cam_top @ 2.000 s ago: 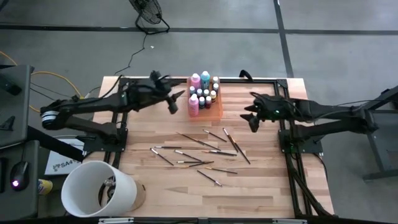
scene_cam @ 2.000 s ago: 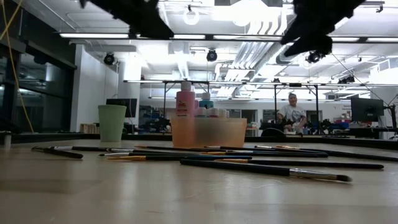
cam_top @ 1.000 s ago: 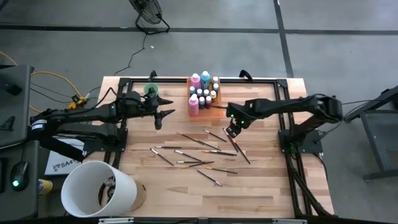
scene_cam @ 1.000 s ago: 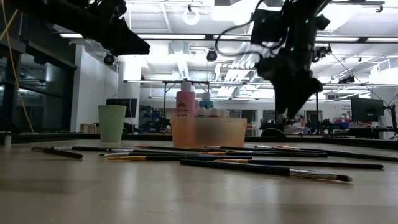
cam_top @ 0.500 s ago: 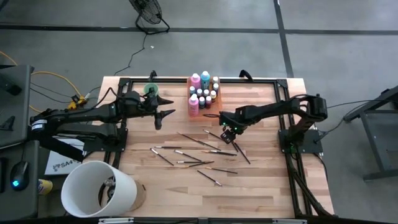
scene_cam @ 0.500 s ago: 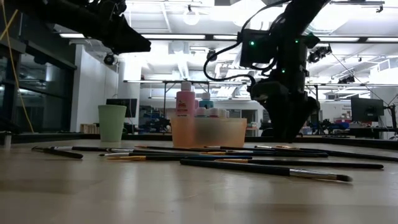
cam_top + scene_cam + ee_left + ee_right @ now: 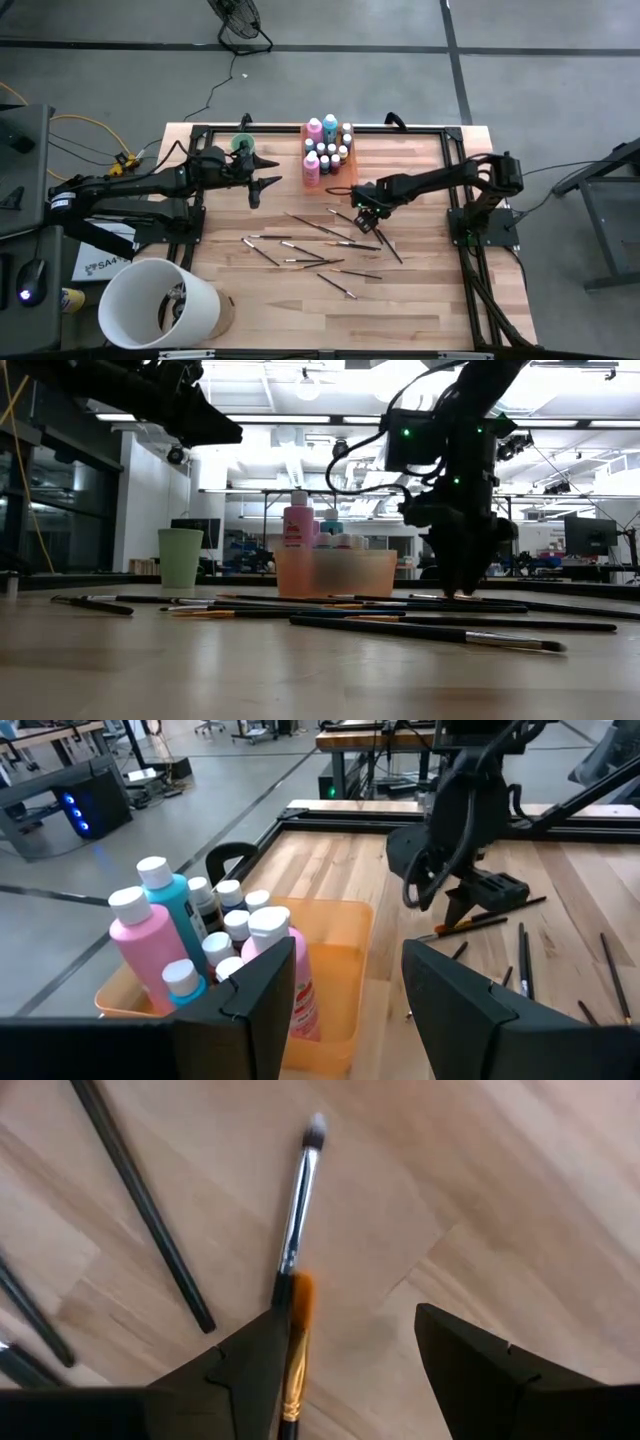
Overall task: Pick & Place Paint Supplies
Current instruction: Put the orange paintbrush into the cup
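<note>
Several thin dark-handled brushes lie scattered flat on the wooden table. Pink and teal bottles and tiny pale-capped bottles stand in the orange tray at the far middle. My right gripper points down, open, low over the brushes' right end. One brush with an orange band lies between its fingers, close along one finger. My left gripper hangs open and raised, left of the tray, with nothing in it. My right gripper comes from above, pointing down, with the orange-banded brush's handle running along the inner edge of one finger. I cannot tell whether that finger touches the brush. The brush lies flat on the table.
A mint-green cup stands at the far left, beside my left gripper. A large white bucket sits at the table's near left corner. A dark metal frame runs around the table's edges. Bare wood lies near the front edge.
My right gripper has come down from above the table until its fingertips are just over the brushes, shifting slightly toward the table's left, still open. The brushes have stayed where they lay.
</note>
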